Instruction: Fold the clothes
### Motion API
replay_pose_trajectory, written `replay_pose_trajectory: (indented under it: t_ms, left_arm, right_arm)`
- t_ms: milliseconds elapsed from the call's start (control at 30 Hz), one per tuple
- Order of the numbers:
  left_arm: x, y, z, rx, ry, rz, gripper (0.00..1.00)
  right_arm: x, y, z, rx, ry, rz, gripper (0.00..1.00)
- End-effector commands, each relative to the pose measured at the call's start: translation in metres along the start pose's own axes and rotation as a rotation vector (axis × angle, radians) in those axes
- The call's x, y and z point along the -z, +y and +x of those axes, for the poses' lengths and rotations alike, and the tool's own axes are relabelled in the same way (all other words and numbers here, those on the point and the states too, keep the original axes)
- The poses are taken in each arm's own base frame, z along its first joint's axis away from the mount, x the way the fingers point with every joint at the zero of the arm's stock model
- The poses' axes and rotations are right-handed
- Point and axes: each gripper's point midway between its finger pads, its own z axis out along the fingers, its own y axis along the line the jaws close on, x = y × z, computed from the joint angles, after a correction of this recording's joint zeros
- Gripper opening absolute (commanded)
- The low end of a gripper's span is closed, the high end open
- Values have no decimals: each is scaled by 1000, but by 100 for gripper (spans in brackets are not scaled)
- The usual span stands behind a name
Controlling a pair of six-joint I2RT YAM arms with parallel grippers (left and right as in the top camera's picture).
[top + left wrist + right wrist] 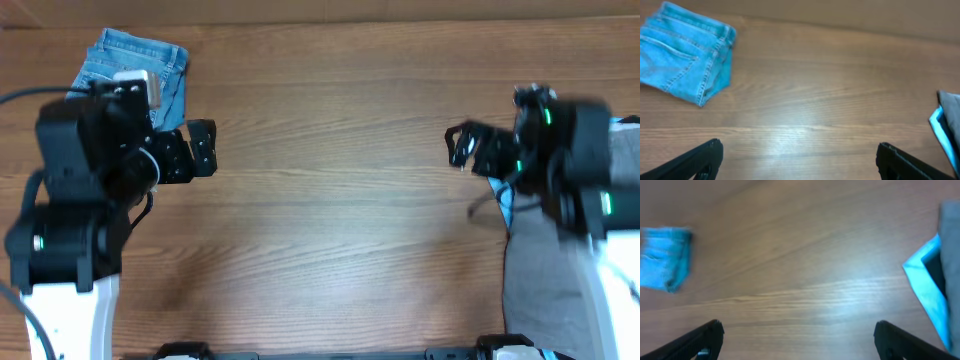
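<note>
Left gripper, right gripper: fingers spread, empty. You want the grey shorts flat on the desk (clear of the folded denim).

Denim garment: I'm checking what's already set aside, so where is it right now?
In the overhead view the denim garment lies at the table's far left corner, partly hidden by the left arm, just behind the left claw.
</note>
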Motion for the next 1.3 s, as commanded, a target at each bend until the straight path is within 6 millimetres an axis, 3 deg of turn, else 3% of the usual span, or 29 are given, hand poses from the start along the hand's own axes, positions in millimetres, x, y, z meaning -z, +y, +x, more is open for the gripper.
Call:
replay_pose_trajectory:
  t_ms: [0, 167, 233, 333, 500, 767, 1033, 1100, 1167, 1267]
  left_arm:
    - [-1, -19, -7, -24, 44, 111, 100]
    - [-4, -26, 7, -10, 113, 151, 100]
    - [-4, -25, 10, -8, 125, 147, 100]
    - [-4, -25, 11, -13, 128, 147, 100]
    - [-4, -25, 11, -14, 127, 146, 100]
    - [-5, -25, 12, -16, 130, 147, 100]
    - [-4, -27, 19, -12, 159, 152, 100]
    - [-3, -26, 22, -7, 174, 150, 100]
    - [-3, -26, 23, -6, 178, 149, 100]
    - [-3, -26, 24, -5, 182, 149, 100]
  right_arm:
    - [-41, -36, -36, 34, 43, 113, 100]
    - [-95, -96, -63, -148, 22, 202, 100]
    - [-115, -124, -71, -213, 6, 226, 93]
    - [-141, -160, -74, -287, -2, 258, 87]
    - [-172, -209, -70, -331, -3, 333, 86]
    - [-225, -241, -34, -295, 101, 415, 78]
    - [-230, -269, -24, -286, 104, 559, 57]
    - [-228, -274, -24, -283, 99, 588, 32]
    - [-227, -274, -28, -282, 88, 586, 18]
    - [-219, -272, -36, -289, 71, 585, 4]
